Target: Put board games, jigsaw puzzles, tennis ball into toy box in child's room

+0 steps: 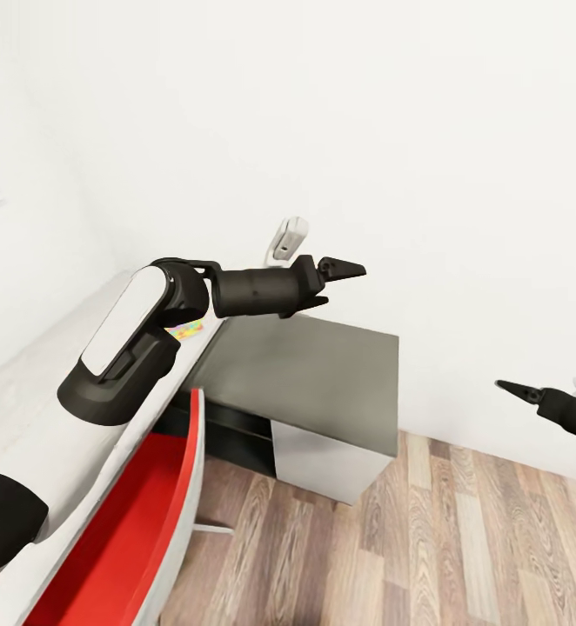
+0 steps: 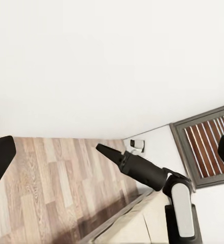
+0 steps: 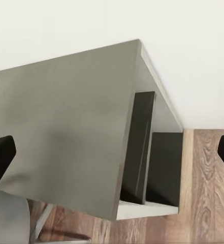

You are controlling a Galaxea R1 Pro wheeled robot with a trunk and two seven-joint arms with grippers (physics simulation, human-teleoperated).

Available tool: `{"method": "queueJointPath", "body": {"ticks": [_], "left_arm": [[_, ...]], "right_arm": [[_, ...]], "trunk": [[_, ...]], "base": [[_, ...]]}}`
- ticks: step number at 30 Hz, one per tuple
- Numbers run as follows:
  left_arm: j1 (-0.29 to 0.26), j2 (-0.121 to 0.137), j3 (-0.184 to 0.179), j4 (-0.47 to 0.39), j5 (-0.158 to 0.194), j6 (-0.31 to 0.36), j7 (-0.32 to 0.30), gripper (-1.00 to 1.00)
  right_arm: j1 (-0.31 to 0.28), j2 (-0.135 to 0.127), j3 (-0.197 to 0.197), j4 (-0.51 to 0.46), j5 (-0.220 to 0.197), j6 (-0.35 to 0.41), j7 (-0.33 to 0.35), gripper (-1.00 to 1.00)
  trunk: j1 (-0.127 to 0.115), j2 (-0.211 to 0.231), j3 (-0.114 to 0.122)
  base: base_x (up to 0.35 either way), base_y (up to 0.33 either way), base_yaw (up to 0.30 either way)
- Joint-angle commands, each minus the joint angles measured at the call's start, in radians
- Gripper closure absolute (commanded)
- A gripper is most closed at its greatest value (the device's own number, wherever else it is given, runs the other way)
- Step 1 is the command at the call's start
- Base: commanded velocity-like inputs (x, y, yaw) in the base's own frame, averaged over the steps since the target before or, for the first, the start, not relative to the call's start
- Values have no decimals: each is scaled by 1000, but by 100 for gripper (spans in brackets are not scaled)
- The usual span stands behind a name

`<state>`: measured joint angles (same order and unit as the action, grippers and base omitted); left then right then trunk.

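The jigsaw puzzle [image 1: 186,329] lay on the pale surface [image 1: 36,409], tucked behind the left forearm, nearer the left hand [image 1: 340,283]. Both that and the right hand [image 1: 519,391] stood released, empty.

floor [image 1: 462,539]: wood planks, grained, low sheen
side table [image 1: 323,365]: smooth matt dark grey top
wall [image 1: 410,130] behind the side table: plain matt white

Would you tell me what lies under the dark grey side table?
Under the side table are open dark compartments split by a divider, above wood floor. The top hides their depths.
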<state>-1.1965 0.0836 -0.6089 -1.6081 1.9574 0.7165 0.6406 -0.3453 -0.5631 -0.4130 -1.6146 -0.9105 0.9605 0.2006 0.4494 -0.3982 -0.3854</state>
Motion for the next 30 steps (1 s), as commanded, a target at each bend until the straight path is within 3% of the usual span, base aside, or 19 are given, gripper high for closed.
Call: {"method": "queueJointPath", "body": {"ticks": [1,13,14,15,20,21,30], "left_arm": [[-1,1,0,-1,11,-2,10,-100],[2,13,0,-1,10,-2,10,-100],[23,60,17,-1,9,-2,9,-100],[29,67,27,-1,10,-2,9,-100],[57,86,61,-1,10,1,10,-100],[86,102,102,0,9,15,10,-100],[132,127,194,0,9,61,9,-100]], "right_arm": [[-1,0,6,0,10,5,10,-100],[-1,0,34,1,9,5,11,-100],[-1,0,41,1,10,6,11,-100],[-1,0,41,1,10,6,11,-100],[-1,0,48,1,10,5,10,-100],[-1,0,58,1,10,5,9,-100],[-1,0,90,1,10,4,8,-100]], "trunk": [[1,-2,0],[1,-2,13],[1,-2,13],[1,-2,13],[1,-2,14],[1,-2,14],[1,-2,15]], "base": [[1,0,-182],[0,0,-91],[0,0,-10],[0,0,-8],[0,0,-6],[0,0,-2],[0,0,-1]]}}
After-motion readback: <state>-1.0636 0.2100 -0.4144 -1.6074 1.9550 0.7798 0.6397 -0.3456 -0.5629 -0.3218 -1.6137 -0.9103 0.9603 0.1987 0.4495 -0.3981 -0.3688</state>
